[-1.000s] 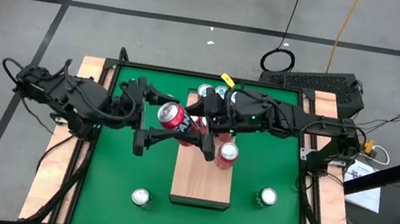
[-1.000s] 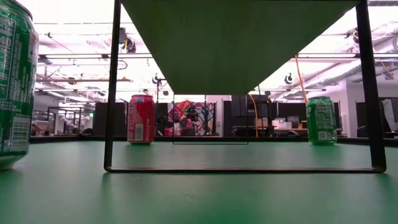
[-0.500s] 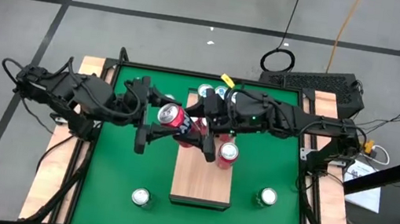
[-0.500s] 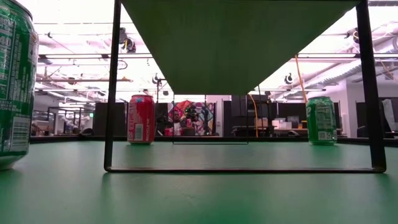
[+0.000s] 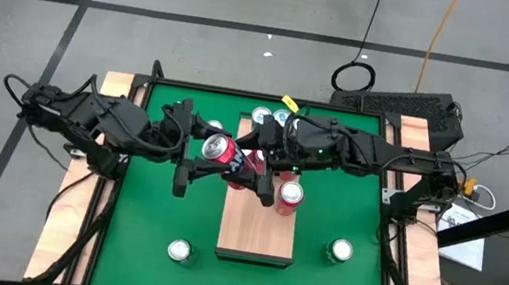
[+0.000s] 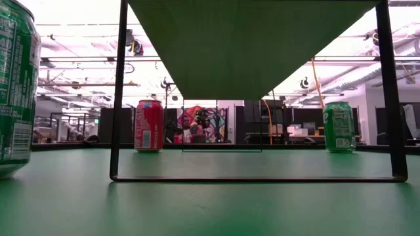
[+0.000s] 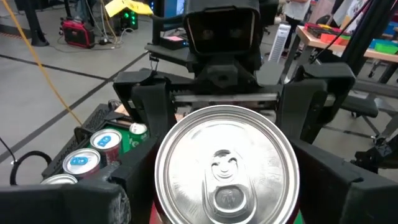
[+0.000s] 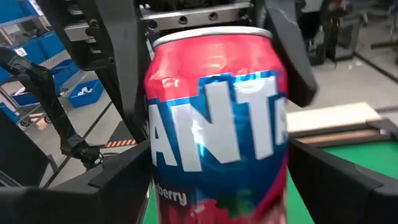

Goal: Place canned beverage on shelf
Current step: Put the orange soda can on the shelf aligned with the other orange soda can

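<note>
A red canned beverage (image 5: pixel 220 149) hangs tilted in the air over the far end of the shelf (image 5: pixel 256 232), a pale wooden block. Its silver top (image 7: pixel 227 168) faces my left gripper. My right gripper (image 5: pixel 238 160) is opening around the can, which also shows in the right wrist view (image 8: pixel 217 124). My left gripper (image 5: pixel 199 150) has its fingers on either side of the can's top end. I cannot tell whether they touch it. Another red can (image 5: pixel 289 196) stands upright on the shelf. My right gripper has the can's lower side wall (image 8: pixel 163 186) between its two fingers (image 8: pixel 118 190), which lie along the can. They come from the table's right, slanting a little down. The can is lifted clear of the shelf, tilted, with its top toward the table's left.
Several cans (image 5: pixel 268 116) stand at the table's far edge. Green cans stand at the near left (image 5: pixel 179 250) and near right (image 5: pixel 342 250). In the low view the shelf's underside (image 6: pixel 249 46) rests on thin black legs (image 6: pixel 117 92), with a red can (image 6: pixel 149 125) and a green can (image 6: pixel 338 126) beyond.
My left arm has shifted its pose a little, while its gripper stays at the can's top end. The can and my right gripper have kept their place.
</note>
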